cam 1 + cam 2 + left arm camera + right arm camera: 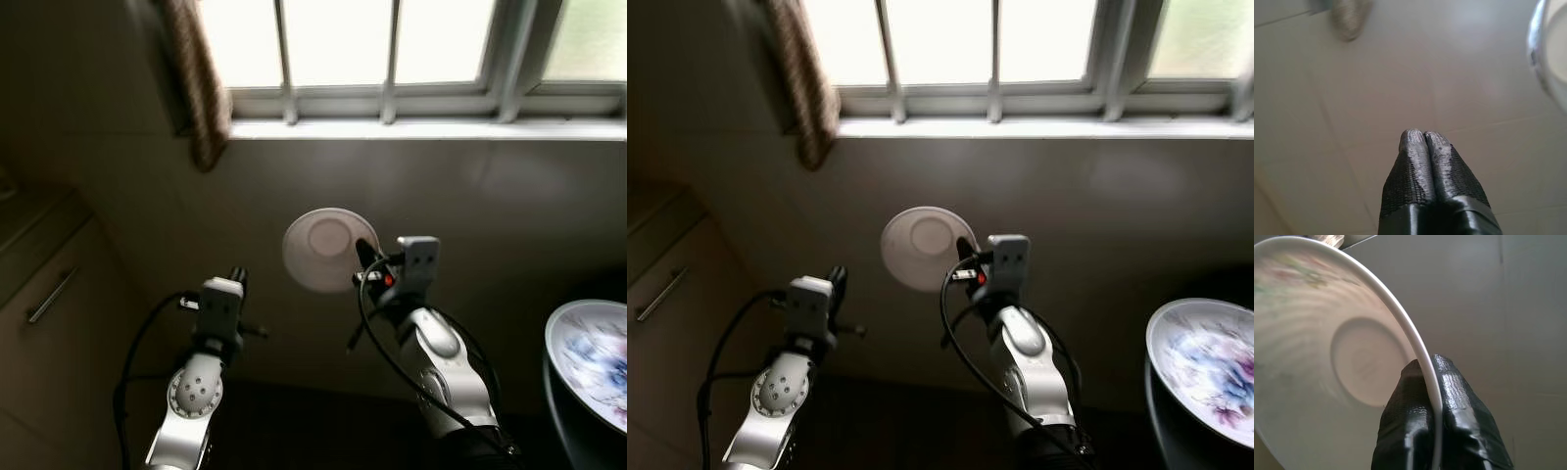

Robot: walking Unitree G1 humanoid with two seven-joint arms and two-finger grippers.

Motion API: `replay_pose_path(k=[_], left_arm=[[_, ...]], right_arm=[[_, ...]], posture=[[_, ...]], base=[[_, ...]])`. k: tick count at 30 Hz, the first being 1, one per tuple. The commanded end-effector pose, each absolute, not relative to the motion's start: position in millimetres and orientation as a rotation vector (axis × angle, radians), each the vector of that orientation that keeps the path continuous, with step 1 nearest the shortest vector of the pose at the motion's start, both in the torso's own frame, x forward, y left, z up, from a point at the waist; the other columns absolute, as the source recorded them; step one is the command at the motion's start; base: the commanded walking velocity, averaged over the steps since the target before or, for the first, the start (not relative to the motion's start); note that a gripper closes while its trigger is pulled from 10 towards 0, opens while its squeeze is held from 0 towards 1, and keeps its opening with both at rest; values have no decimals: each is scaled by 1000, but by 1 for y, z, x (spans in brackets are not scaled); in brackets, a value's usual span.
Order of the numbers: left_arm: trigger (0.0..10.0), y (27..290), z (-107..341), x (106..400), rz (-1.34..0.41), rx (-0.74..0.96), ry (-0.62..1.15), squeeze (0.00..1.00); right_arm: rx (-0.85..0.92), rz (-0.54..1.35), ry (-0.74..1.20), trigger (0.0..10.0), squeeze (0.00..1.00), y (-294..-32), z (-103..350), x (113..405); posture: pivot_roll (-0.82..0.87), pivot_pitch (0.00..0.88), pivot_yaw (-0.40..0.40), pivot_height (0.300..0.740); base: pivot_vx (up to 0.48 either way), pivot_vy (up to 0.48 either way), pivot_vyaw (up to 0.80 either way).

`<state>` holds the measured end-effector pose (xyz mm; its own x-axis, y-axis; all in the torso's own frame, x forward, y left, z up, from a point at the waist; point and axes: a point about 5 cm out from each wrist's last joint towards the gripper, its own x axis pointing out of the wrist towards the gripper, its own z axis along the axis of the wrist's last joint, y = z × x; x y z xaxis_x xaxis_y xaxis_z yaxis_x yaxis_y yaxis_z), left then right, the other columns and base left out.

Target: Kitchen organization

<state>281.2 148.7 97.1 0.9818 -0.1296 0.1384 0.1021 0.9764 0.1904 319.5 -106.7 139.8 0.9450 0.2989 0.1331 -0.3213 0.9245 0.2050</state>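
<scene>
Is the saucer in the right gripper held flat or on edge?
On edge. The right gripper is shut on the saucer rim, one finger on each face, and its round face is turned toward the head camera.

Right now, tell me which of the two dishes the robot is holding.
The small white saucer, pinched by its rim in the right gripper and raised before the wall. The floral plate rests untouched at the far right.

2 plates: white saucer (326, 249), floral plate (591, 358), 2 pincers (364, 262) (238, 278), 1 curtain (199, 78), 1 window (392, 49)
</scene>
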Motion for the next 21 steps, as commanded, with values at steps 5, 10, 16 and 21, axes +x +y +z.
replay_pose_path(k=[5,10,16,21], left_arm=[[10000,152,102,282,-112,201,-173,0],[10000,152,103,282,-108,202,-180,0],[10000,156,107,284,-80,219,-198,0],[10000,158,112,286,-66,218,-220,0]], right_arm=[[210,334,-154,0,0,-102,150,319],[206,319,-181,0,0,-103,155,320],[199,292,-224,0,0,-108,161,321],[206,290,-234,0,0,-107,163,322]], posture=[[-64,0,27,740],[-65,0,29,740],[-65,0,31,740],[-65,0,32,740]], base=[[0,0,800],[0,0,800],[0,0,800],[0,0,800]])
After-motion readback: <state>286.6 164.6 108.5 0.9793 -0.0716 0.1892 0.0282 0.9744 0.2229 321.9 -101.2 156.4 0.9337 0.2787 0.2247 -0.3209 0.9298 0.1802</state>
